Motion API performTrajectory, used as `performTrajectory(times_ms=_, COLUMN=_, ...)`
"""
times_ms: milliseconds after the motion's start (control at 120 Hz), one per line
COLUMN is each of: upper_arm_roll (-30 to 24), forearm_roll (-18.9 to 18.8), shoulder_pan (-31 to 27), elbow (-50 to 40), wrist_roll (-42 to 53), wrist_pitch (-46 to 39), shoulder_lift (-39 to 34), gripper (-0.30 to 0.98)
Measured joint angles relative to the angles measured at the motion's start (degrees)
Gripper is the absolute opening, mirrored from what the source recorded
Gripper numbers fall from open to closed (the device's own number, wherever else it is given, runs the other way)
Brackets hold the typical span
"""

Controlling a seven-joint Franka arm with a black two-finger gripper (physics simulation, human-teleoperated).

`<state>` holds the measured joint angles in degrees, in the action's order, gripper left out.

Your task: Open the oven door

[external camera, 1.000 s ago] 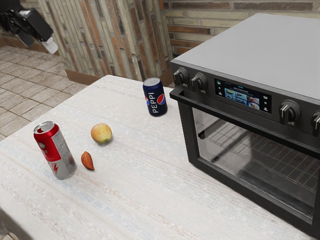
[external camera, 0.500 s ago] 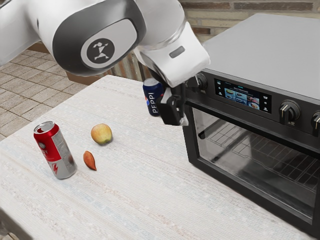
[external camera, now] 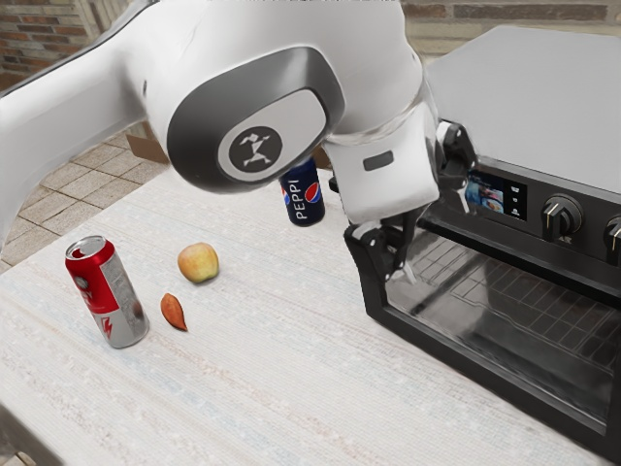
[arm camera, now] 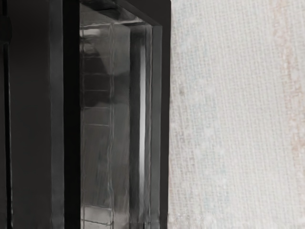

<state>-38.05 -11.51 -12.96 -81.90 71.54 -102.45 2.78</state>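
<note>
- In the exterior view I have the claw at the front of the oven, released, its two fingers wide apart with nothing gripped between them.
- The oven door looks shut, its face directly in front of the claw; its handle crosses the top of that face.
- What matters most to me: the handle's long axis runs crosswise to the line between my fingers. One finger stands on its upper side, over the control panel; the other stands on its lower side, over the window. So the gap appears to straddle the bar.
- The claw is near the handle's end on the exterior view's left, and most of the bar's length stretches away from the claw toward that view's right.
- I can't tell whether the bar sits fully between the fingertips or just ahead of them, nor whether either finger touches it.
- In the wrist view the window and the door's dark frame lie ahead of the claw, their long edges running parallel, with the tablecloth beyond the frame.
- I judge the next move is a small advance if needed, then closing across the bar; too shallow, and the pads could slip off when I pull.
</note>
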Motion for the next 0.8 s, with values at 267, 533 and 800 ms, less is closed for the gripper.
performTrajectory(times_ms=267, upper_arm_roll=1.7, forearm_roll=1.3, shoulder_pan=-5.5, elbow=-1.1, wrist_roll=5.7, wrist_pitch=-1.9, shoulder_lift=1.6, gripper=0.67)
performTrajectory(times_ms=533, upper_arm_roll=1.7, forearm_roll=1.6, shoulder_pan=-4.2, elbow=-1.3, wrist_roll=9.4, wrist_pitch=-3.4, shoulder_lift=2.6, gripper=0.66)
performTrajectory(times_ms=800, upper_arm_roll=1.2, forearm_roll=1.7, shoulder_pan=-4.1, elbow=-0.9, wrist_roll=11.8, wrist_pitch=-4.9, shoulder_lift=3.8, gripper=0.66)
